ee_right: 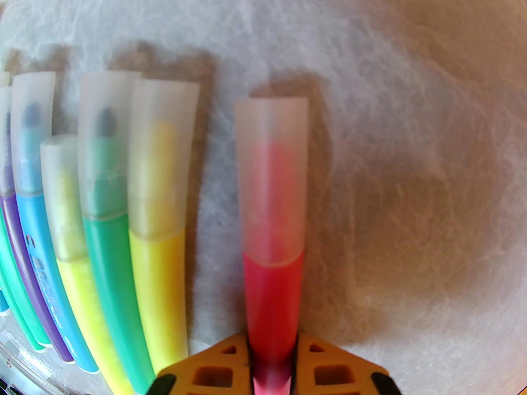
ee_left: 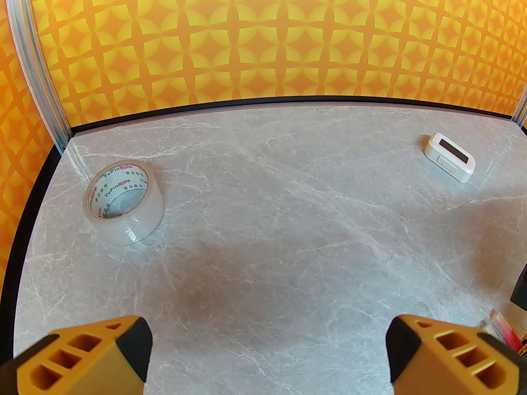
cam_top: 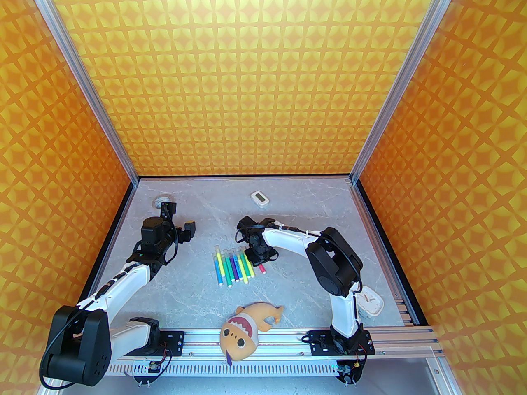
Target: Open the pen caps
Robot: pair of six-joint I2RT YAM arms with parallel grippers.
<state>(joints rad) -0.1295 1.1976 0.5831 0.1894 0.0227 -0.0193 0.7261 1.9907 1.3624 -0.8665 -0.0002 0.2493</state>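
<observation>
Orange-and-yellow patterned walls (cam_top: 247, 76) box in your grey marble table (cam_top: 288, 220). At its middle lies a row of pens (cam_top: 232, 266), side by side, barrels yellow, green, blue and purple. Their translucent caps (ee_right: 160, 154) are all on, pointing to the far side, with the coloured tips showing inside them.

Just right of the row, apart from it, lies the pink pen (ee_right: 271, 294). Your right gripper (ee_right: 271, 368) pinches its barrel below the cap (ee_right: 271, 179), which is seated.

Your left gripper (ee_left: 267, 356) hangs over bare table at the far left, jaws spread wide, near a tape roll (ee_left: 123, 204). A small white clock (ee_left: 449, 157) sits at the far edge, and a plush toy (cam_top: 243, 329) lies at the near edge.
</observation>
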